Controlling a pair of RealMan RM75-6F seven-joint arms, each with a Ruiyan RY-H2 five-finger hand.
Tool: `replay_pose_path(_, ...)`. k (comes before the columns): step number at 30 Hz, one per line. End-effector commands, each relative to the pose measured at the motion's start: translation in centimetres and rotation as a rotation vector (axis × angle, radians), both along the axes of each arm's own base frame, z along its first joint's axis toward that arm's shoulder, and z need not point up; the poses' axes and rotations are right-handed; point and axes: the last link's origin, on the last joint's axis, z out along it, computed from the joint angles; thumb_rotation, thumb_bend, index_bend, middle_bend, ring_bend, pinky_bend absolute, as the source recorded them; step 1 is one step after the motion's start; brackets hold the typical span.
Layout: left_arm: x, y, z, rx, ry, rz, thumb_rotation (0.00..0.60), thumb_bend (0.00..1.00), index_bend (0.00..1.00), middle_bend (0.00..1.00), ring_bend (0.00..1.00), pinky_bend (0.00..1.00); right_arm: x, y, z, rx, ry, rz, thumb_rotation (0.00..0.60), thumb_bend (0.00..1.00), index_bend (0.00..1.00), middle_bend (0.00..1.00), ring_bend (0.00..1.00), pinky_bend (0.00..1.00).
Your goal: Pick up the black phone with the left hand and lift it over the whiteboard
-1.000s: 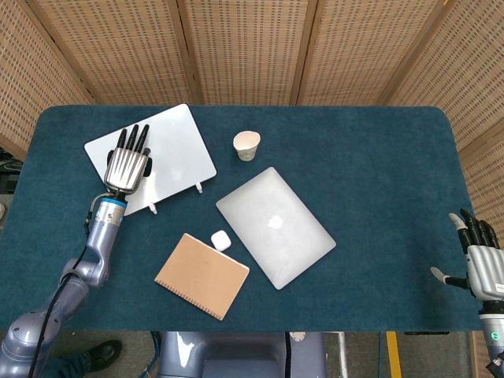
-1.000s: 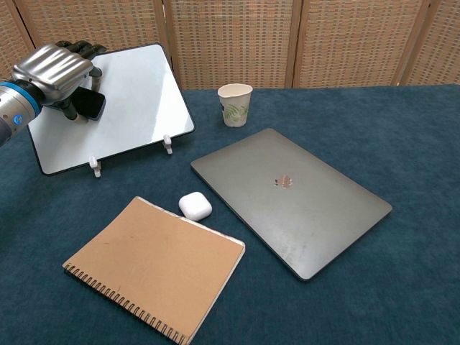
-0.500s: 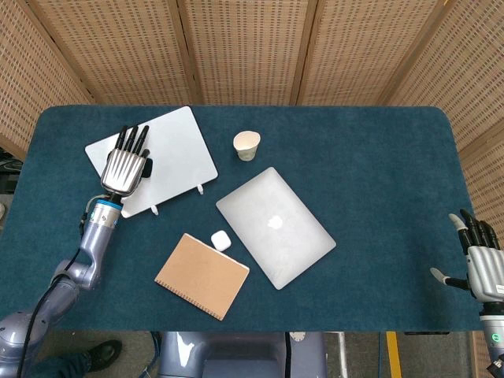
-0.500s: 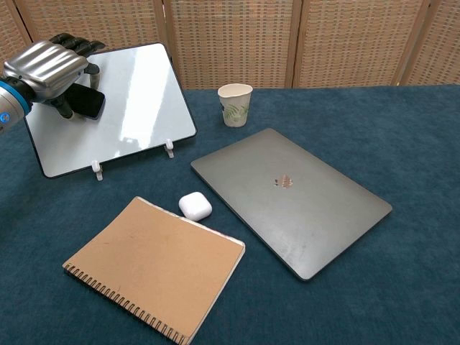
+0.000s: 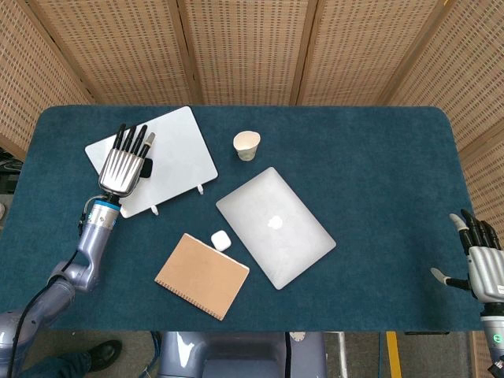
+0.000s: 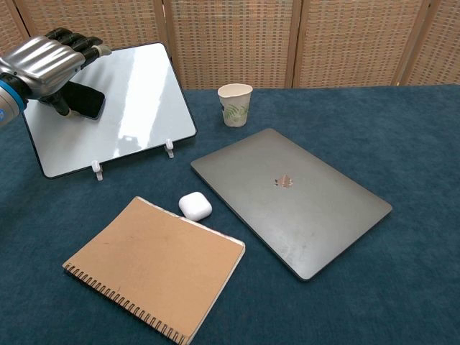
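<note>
My left hand (image 5: pixel 124 167) (image 6: pixel 44 60) hovers over the left part of the white whiteboard (image 5: pixel 177 153) (image 6: pixel 136 93), which leans on small clip feet. The black phone (image 6: pixel 86 100) (image 5: pixel 146 168) sits under the palm, with the thumb against its near end. The fingers (image 6: pixel 85 44) stretch out flat above it, and most of the phone is hidden in the head view. My right hand (image 5: pixel 482 264) is at the table's right front edge, fingers apart and holding nothing. It does not show in the chest view.
A paper cup (image 6: pixel 235 104) stands right of the whiteboard. A closed grey laptop (image 6: pixel 291 198) lies mid-table, a white earbud case (image 6: pixel 195 205) beside it, and a brown spiral notebook (image 6: pixel 154 266) at the front. A wicker screen (image 6: pixel 237 36) lines the back.
The left hand rose slightly and drifted left with the phone under it, and its fingers straightened out. The whiteboard shifted a little. The right hand stayed put.
</note>
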Motion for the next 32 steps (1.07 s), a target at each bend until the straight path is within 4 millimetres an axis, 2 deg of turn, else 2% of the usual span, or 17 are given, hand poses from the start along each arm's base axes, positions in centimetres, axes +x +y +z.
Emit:
replay_pose_path(1,0.2,-0.1,0.1,0.003,0.007,-0.013,0.600,0.00,0.00,0.00,0.00,0.00,0.0,0.0,0.0,0.000,-0.001,0.001,0.600,0.00,0.00,0.00,0.00,0.00)
replay_pose_path(10,1.7,-1.2,1.0,-0.004,-0.004,-0.088,0.600,0.00,0.00,0.00,0.00,0.00,0.1,0.1,0.3,-0.004,-0.013,0.005,0.600,0.00,0.00,0.00,0.00,0.00)
replay_pose_path(15,3.0,-3.5,3.3,-0.018,-0.057,-0.147,0.600,0.00,0.00,0.00,0.00,0.00,0.3,0.3,0.4,-0.006,-0.016,0.015,0.600,0.00,0.00,0.00,0.00,0.00)
replay_pose_path(17,3.3,-5.3,5.2,-0.020,-0.130,-0.163,0.600,0.00,0.00,0.00,0.00,0.00,0.4,0.4,0.5,-0.009,-0.018,0.022,0.600,0.00,0.00,0.00,0.00,0.00)
replay_pose_path(21,2.4,-8.5,8.0,-0.038,-0.210,-0.134,0.600,0.00,0.00,0.00,0.00,0.00,0.5,0.6,0.6,-0.012,-0.019,0.025,0.600,0.00,0.00,0.00,0.00,0.00)
replay_pose_path(25,0.3,-11.5,10.1,-0.028,-0.304,-0.004,0.600,0.00,0.00,0.00,0.00,0.00,0.6,0.7,0.6,-0.019,-0.015,0.030,0.600,0.00,0.00,0.00,0.00,0.00)
replay_pose_path(30,-2.8,-14.8,11.4,-0.035,-0.416,0.147,0.600,0.00,0.00,0.00,0.00,0.00,0.9,0.9,0.6,-0.025,-0.005,0.040,0.600,0.00,0.00,0.00,0.00,0.00)
replay_pose_path(32,-4.8,-17.3,11.6,-0.039,-0.512,0.201,0.600,0.00,0.00,0.00,0.00,0.00,1.1,1.1,0.5,-0.031,0.004,0.049,0.600,0.00,0.00,0.00,0.00,0.00)
